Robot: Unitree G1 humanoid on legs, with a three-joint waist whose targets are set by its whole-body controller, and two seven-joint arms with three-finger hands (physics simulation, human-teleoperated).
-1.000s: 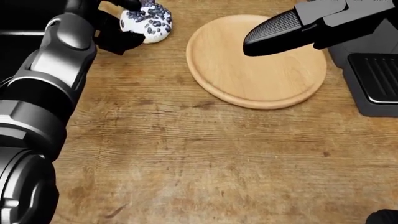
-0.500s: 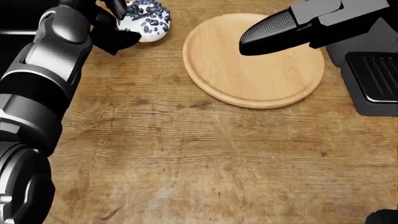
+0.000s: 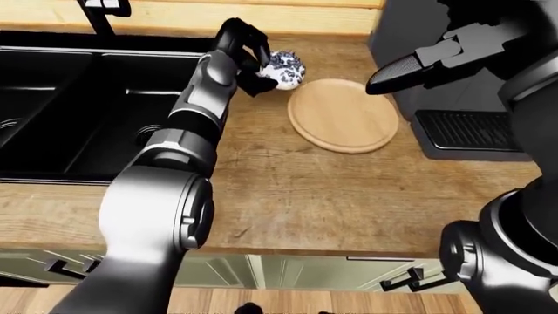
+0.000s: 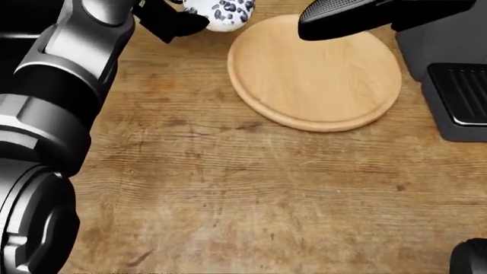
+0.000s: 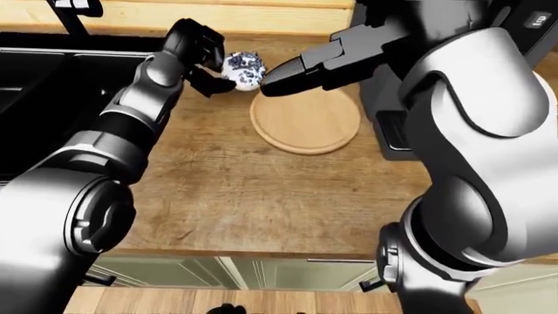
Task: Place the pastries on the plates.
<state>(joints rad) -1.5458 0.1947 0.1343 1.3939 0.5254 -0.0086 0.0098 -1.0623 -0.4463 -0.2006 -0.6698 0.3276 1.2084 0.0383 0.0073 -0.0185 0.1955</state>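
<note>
A white pastry (image 3: 286,69) with dark sprinkles is held just off the upper left rim of the round wooden plate (image 3: 343,118). My left hand (image 3: 260,64) is shut round it, fingers arched over its top and thumb beneath. In the head view the pastry (image 4: 222,11) shows at the top edge, partly cut off, beside the plate (image 4: 316,77). My right hand (image 3: 394,74) hovers over the plate's upper right part, with its black fingers stretched straight out and nothing in them.
A black double sink (image 3: 78,111) with a faucet (image 3: 103,12) fills the left side. A dark appliance with a ribbed drip tray (image 3: 466,131) stands right of the plate. The wooden counter (image 3: 331,203) ends at the bottom over pale cabinet drawers.
My left hand has carried the pastry to the right and up in the head view, close to the plate's rim. The right hand has risen slightly.
</note>
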